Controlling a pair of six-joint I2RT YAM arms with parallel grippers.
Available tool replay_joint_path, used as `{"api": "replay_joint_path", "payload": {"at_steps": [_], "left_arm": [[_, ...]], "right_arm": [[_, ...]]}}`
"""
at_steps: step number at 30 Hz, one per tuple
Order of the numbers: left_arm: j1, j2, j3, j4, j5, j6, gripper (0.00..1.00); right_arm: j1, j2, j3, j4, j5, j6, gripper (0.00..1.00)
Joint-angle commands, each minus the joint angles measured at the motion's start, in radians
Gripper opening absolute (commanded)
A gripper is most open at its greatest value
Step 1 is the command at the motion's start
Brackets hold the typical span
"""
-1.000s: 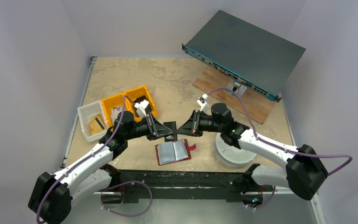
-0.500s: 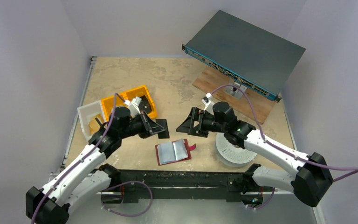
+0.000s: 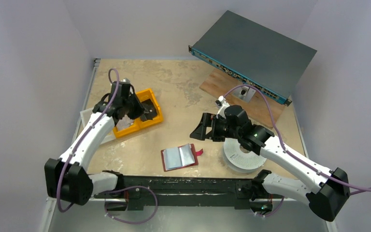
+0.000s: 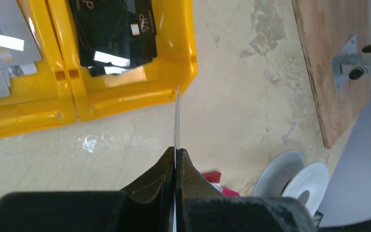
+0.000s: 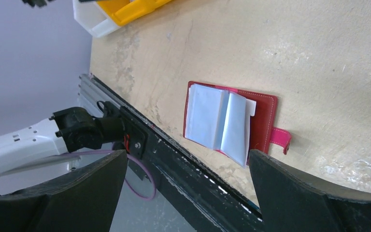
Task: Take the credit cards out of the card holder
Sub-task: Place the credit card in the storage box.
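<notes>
The card holder (image 3: 179, 157) lies open flat on the table near the front rail, dark red with pale blue-grey sleeves (image 5: 217, 121) and a pink snap tab. My left gripper (image 3: 144, 110) hovers over the yellow bin (image 3: 125, 129), shut on a thin credit card (image 4: 176, 121) seen edge-on, its tip by the bin's corner. Black cards (image 4: 116, 38) lie in one compartment of the bin, grey ones (image 4: 0, 48) in the other. My right gripper (image 3: 200, 130) stands wide open and empty, above and right of the card holder (image 5: 263, 118).
A white bin (image 3: 89, 118) adjoins the yellow one on the left. A white spool (image 3: 241, 157) sits under my right forearm. A grey rack unit (image 3: 256, 48) rests on a wooden board (image 3: 265, 108) at the back right. A black rail (image 3: 183, 186) runs along the near edge.
Both grippers met at a dark card in mid-table. The right one opened and drew back. The left arm swung left and back with the card to the yellow bin.
</notes>
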Motion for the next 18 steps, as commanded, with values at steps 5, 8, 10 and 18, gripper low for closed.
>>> {"api": "replay_joint_path", "payload": {"at_steps": [5, 8, 10, 18], "left_arm": [[0.072, 0.222, 0.177, 0.018, -0.036, 0.096, 0.0], [0.088, 0.291, 0.221, 0.022, -0.015, 0.112, 0.0], [0.096, 0.333, 0.248, 0.021, -0.001, 0.121, 0.0], [0.114, 0.427, 0.304, 0.008, 0.009, 0.134, 0.22]], "right_arm": [[-0.003, 0.001, 0.034, -0.012, 0.001, -0.058, 0.99], [-0.003, -0.004, 0.046, -0.031, 0.022, -0.071, 0.99], [-0.003, -0.022, 0.049, -0.04, 0.048, -0.076, 0.99], [-0.003, -0.074, 0.045, -0.058, 0.161, -0.077, 0.99]]}}
